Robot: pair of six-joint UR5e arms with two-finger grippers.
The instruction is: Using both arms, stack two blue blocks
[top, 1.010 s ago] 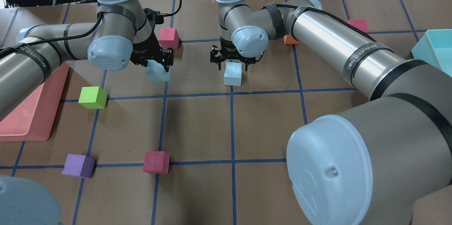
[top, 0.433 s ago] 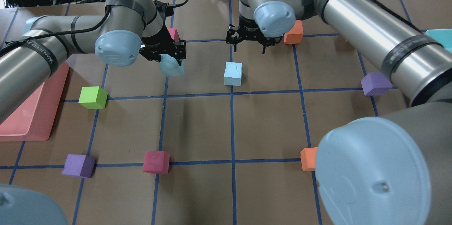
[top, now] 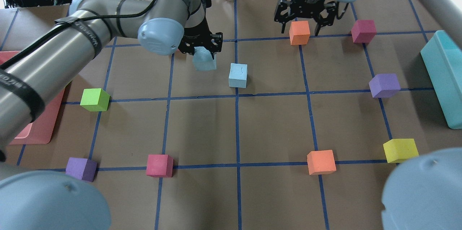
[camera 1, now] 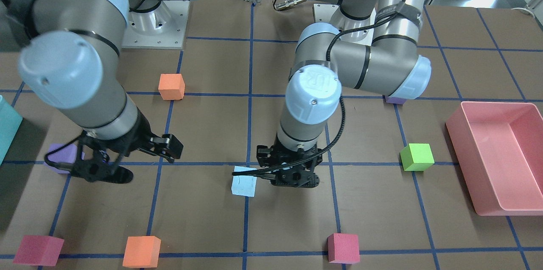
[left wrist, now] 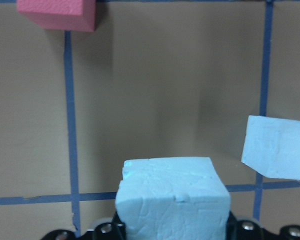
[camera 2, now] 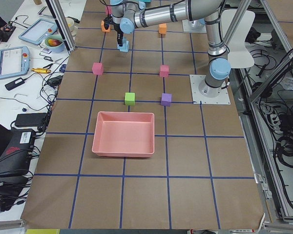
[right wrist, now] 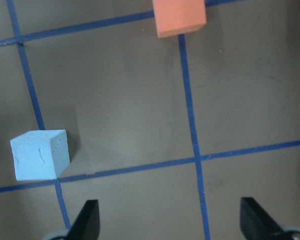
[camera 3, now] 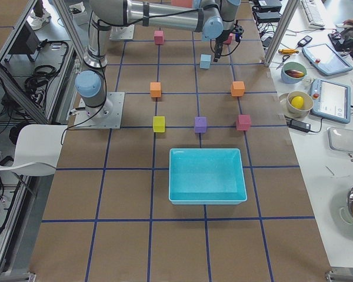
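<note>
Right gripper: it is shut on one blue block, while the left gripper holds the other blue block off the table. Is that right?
Not quite. The right gripper is open and empty: the right wrist view shows its fingers spread, with the free blue block lying on the table. The left gripper does hold the other blue block off the table.

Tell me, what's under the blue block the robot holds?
Only brown table paper with blue tape lines shows beneath the held blue block in the left gripper. The other blue block sits beside it, not underneath. The patch straight below is covered.
</note>
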